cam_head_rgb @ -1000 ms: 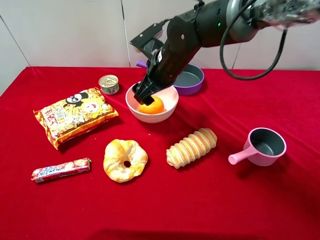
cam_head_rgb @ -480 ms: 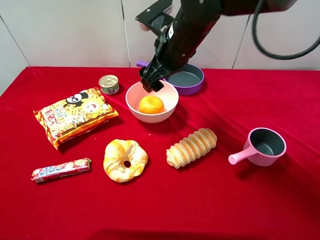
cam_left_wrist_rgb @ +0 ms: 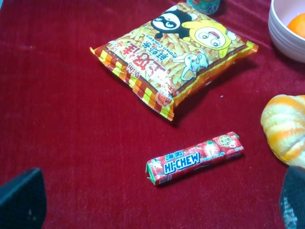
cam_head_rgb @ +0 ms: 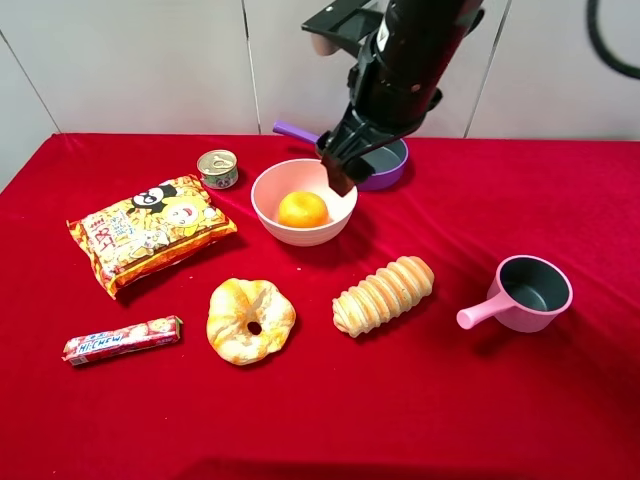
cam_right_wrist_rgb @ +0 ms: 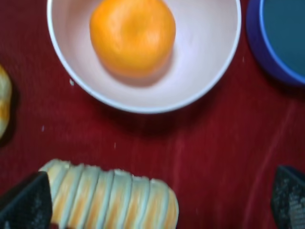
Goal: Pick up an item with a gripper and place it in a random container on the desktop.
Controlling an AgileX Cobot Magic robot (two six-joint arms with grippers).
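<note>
Red velvet cloth covers the bench [cam_head_rgb: 560,420], with pale wall panels behind it. The right gripper [cam_head_rgb: 338,172] hangs empty just above the far-right rim of the pale pink bowl [cam_head_rgb: 270,215], its jaws spread apart, as the right wrist view confirms with one dark fingertip at each lower corner and nothing between them. The mandarin [cam_head_rgb: 302,209] sits inside the bowl, just below and to the gripper's left in the high view, free of any contact. So the placing looks done; what remains, by my judgement, is only for the arm to clear away. Compared with a second ago, when the gripper was down in the bowl around the fruit, it has risen and swung toward the purple pan [cam_head_rgb: 385,160] behind it. The left gripper [cam_left_wrist_rgb: 162,200] hovers with jaws wide above the Hi-Chew candy stick [cam_left_wrist_rgb: 195,158] and snack bag [cam_left_wrist_rgb: 171,57], holding nothing.
</note>
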